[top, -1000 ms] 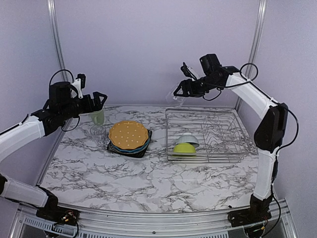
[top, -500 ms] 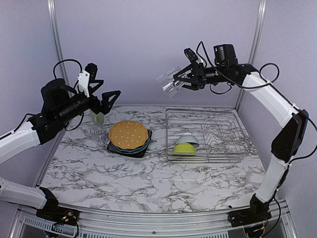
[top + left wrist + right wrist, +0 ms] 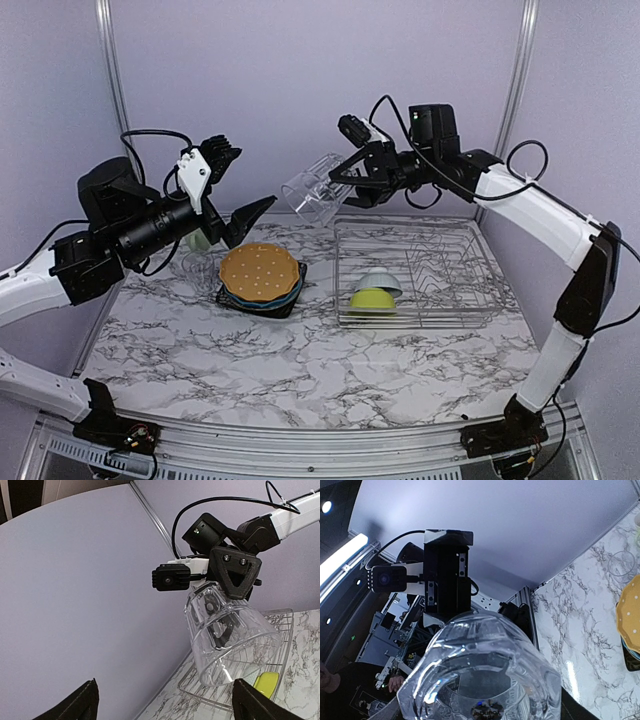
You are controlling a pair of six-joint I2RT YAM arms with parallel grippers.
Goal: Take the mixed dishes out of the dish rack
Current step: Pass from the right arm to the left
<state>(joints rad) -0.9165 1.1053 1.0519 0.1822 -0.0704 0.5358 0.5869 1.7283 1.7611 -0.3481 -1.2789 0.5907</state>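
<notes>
My right gripper [image 3: 343, 188] is shut on a clear glass [image 3: 312, 194] and holds it on its side in the air, left of the dish rack [image 3: 440, 300]. The glass fills the right wrist view [image 3: 480, 675] and shows in the left wrist view [image 3: 230, 640]. My left gripper [image 3: 240, 182] is open wide, raised, its fingertips [image 3: 250, 702] facing the glass but apart from it. A lime green bowl [image 3: 372, 298] and a small white bowl [image 3: 383, 280] sit in the rack. The orange dotted plate [image 3: 260, 271] lies on the blue plate [image 3: 292, 293] and the dark square plate [image 3: 228, 298].
A second clear glass [image 3: 197, 266] stands on the marble table [image 3: 300, 370] left of the plate stack. The pale green mug [image 3: 201, 240] is mostly hidden behind my left arm. Back wall and metal posts stand close behind.
My right arm has swung the glass left and higher, away from the rack. My left gripper has risen and moved right toward the glass, staying open.
</notes>
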